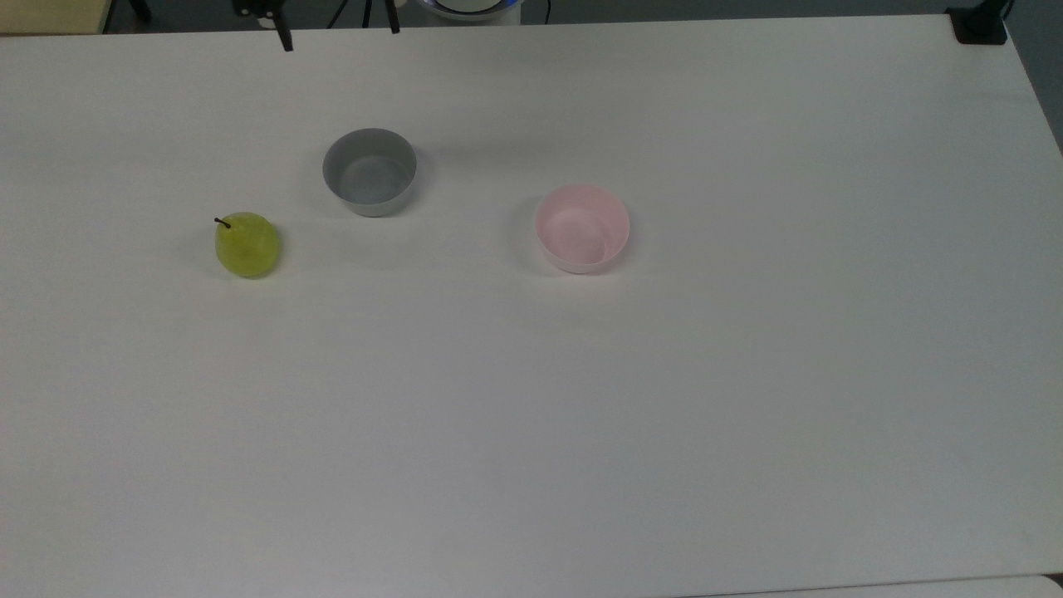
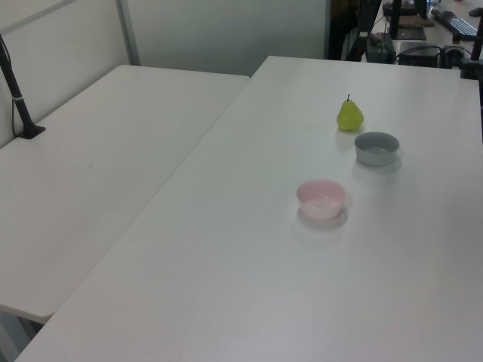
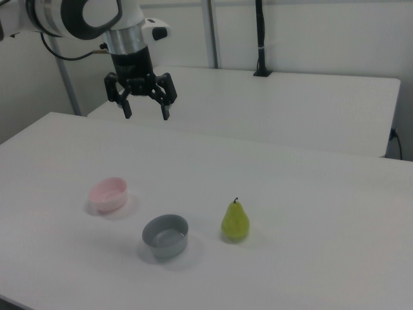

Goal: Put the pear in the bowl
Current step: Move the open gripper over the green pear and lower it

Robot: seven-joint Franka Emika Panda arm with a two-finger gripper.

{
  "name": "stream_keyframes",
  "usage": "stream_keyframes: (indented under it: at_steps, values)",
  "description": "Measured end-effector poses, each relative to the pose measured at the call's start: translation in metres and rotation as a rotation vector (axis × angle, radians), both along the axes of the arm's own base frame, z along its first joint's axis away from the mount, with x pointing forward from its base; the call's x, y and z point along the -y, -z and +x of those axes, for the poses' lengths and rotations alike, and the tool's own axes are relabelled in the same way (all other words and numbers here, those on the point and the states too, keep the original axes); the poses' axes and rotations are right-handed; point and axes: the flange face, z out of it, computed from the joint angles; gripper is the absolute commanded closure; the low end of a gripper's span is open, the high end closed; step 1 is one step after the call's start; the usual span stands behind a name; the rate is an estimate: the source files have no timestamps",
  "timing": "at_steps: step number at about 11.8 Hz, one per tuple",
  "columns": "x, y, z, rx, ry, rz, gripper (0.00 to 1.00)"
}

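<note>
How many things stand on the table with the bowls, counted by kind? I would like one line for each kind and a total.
Bowls: 2, the pink bowl and the grey bowl
Pears: 1, the pear
Total: 3

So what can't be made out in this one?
- Gripper: in the top view the upper edge cuts off all but the fingertips.
- Arm: in the right view its base runs off the right view's left and top.
- Pear: its underside is hidden by its own body in the top view.
- Pink bowl: its floor is hidden by its near wall in the right view.
</note>
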Motion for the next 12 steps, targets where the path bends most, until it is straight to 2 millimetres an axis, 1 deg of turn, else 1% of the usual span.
stream_keyframes:
  at_steps: [1,3,5,6,7,8,10,12]
  values:
    - [0.011,0.001,-0.001,0.000,-0.033,-0.006,0.00]
    - [0.036,0.007,-0.002,-0.013,-0.029,-0.019,0.00]
    - [0.060,0.019,-0.001,-0.032,0.001,-0.026,0.00]
    - [0.072,0.031,0.002,-0.028,0.013,-0.038,0.00]
    - [0.083,0.046,0.008,-0.016,0.026,-0.048,0.00]
    - [0.091,0.066,0.014,-0.007,0.036,-0.053,0.00]
    - [0.101,0.107,0.023,-0.010,0.046,-0.057,0.00]
    - [0.112,0.138,0.029,-0.019,0.061,-0.062,0.00]
